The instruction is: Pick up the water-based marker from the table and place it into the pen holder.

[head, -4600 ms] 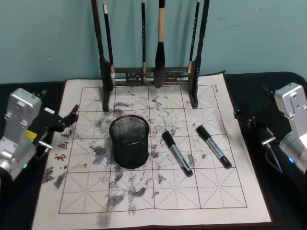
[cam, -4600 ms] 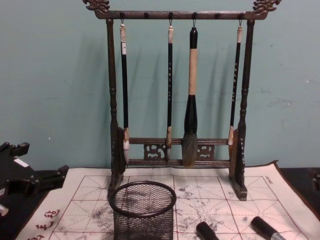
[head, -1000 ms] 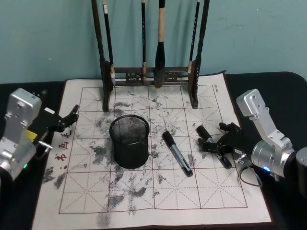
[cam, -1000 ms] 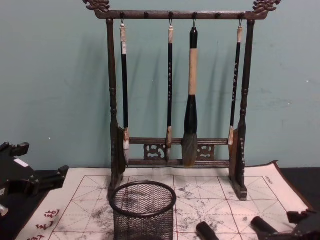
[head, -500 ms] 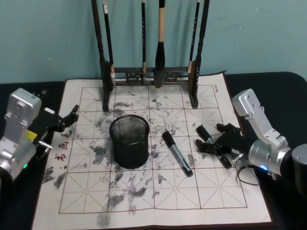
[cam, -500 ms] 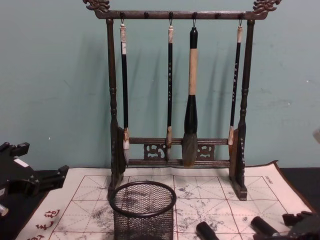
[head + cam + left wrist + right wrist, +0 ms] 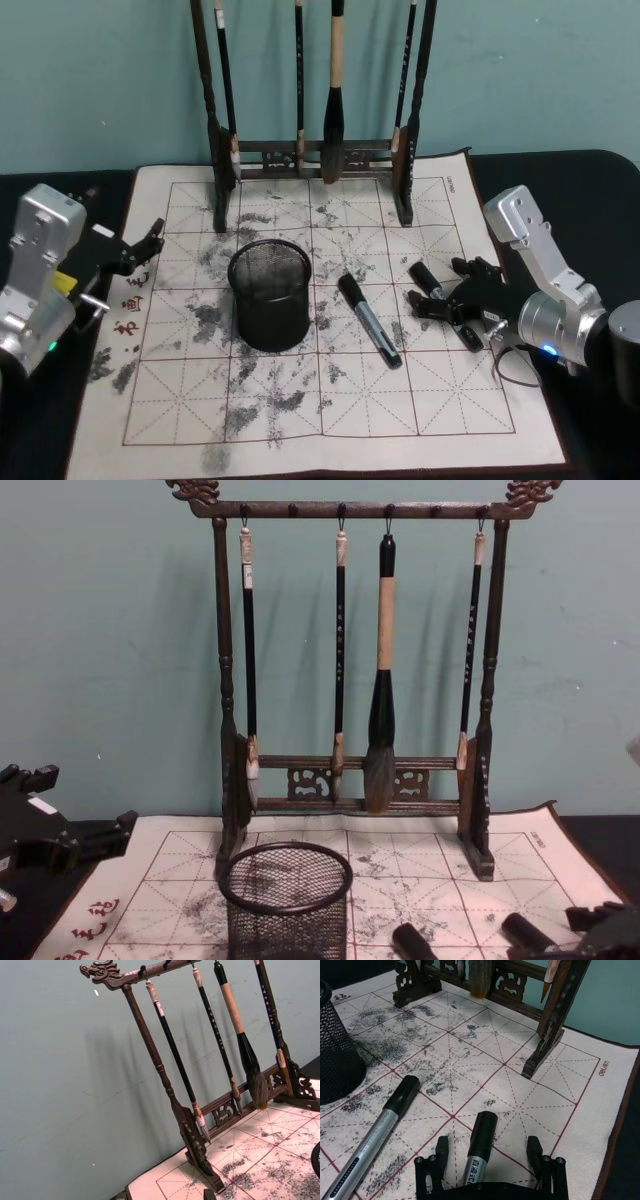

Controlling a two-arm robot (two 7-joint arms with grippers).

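At the head view's middle right, the right gripper (image 7: 446, 293), jaws open, straddles the right marker (image 7: 482, 1135); the left gripper (image 7: 135, 252) rests open, middle left.

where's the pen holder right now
In the head view the pen holder stands upright on the gridded mat, slightly left of centre, in front of the brush rack, with a marker lying just to its right.
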